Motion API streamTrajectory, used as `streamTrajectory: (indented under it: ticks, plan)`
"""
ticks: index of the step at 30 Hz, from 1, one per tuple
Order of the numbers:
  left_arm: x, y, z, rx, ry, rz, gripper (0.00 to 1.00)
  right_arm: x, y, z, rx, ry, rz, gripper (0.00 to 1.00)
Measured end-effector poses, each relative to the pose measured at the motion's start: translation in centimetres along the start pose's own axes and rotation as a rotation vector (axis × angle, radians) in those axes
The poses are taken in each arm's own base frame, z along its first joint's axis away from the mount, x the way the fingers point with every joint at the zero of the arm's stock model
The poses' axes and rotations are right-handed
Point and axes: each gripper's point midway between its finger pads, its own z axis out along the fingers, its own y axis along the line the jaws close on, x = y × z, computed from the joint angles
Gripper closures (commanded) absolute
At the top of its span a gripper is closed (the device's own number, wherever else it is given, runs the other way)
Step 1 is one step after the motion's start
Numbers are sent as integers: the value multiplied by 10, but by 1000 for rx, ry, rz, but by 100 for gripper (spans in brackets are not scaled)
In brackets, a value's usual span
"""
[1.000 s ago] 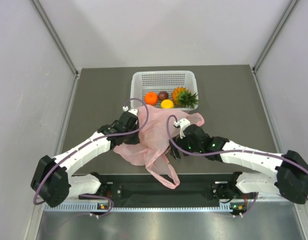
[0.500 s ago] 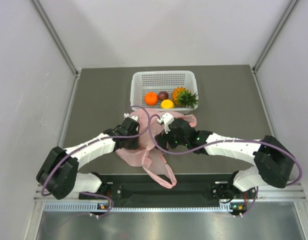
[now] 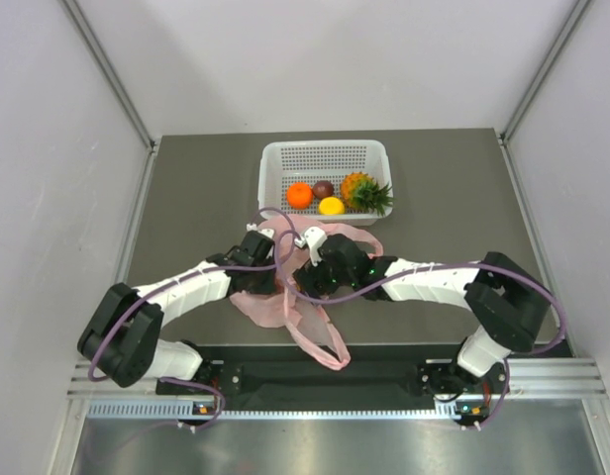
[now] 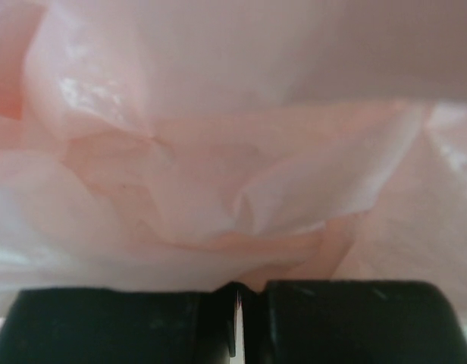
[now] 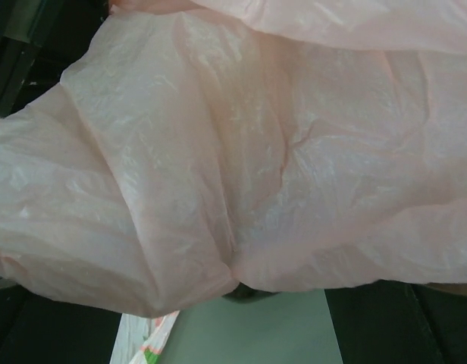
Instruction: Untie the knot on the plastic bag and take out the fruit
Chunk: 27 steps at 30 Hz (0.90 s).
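The pink plastic bag (image 3: pixel 285 297) lies crumpled on the table between my two grippers. One handle strip (image 3: pixel 325 346) trails over the near edge. No knot shows. The fruit sits in the white basket (image 3: pixel 275 158): an orange (image 3: pixel 299 195), a dark purple one (image 3: pixel 324 188), a yellow one (image 3: pixel 331 206) and a mini pineapple (image 3: pixel 364 191). My left gripper (image 3: pixel 270 259) is shut on a fold of the bag (image 4: pixel 218 189). My right gripper (image 3: pixel 310 275) is pressed against the bag (image 5: pixel 256 152), its fingers (image 5: pixel 400 326) standing wide apart under the draped plastic.
The basket stands at the back middle of the dark table (image 3: pixel 463 198). Grey walls close in on both sides. The metal rail (image 3: pixel 384 376) runs along the near edge under the arms.
My right gripper has moved left across the bag toward my left gripper. The bag has bunched up and its right side has shifted left. My left gripper has moved down.
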Motion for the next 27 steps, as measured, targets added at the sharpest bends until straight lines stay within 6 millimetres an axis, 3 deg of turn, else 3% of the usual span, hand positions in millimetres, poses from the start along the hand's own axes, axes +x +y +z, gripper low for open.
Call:
streamTrajectory:
  ticks: [7, 10, 11, 14, 17, 22, 27]
  plan:
    - [1, 3, 1, -1, 2, -12, 100, 8, -3, 13, 18, 23, 11, 19]
    - [3, 3, 2, 9, 10, -15, 100, 8, -3, 14, 20, 20, 19, 31]
    - [3, 2, 2, 13, 11, -15, 100, 8, -3, 14, 20, 19, 20, 40]
    - [3, 1, 2, 22, 12, -17, 100, 8, -3, 14, 21, 18, 33, 55]
    - [3, 0, 2, 31, 12, -19, 100, 10, -2, 13, 20, 9, 45, 62]
    - [3, -3, 2, 47, 13, -22, 100, 18, -3, 3, 23, 6, 61, 82]
    - [4, -4, 2, 61, 17, -24, 100, 25, -4, -22, 32, 20, 80, 100]
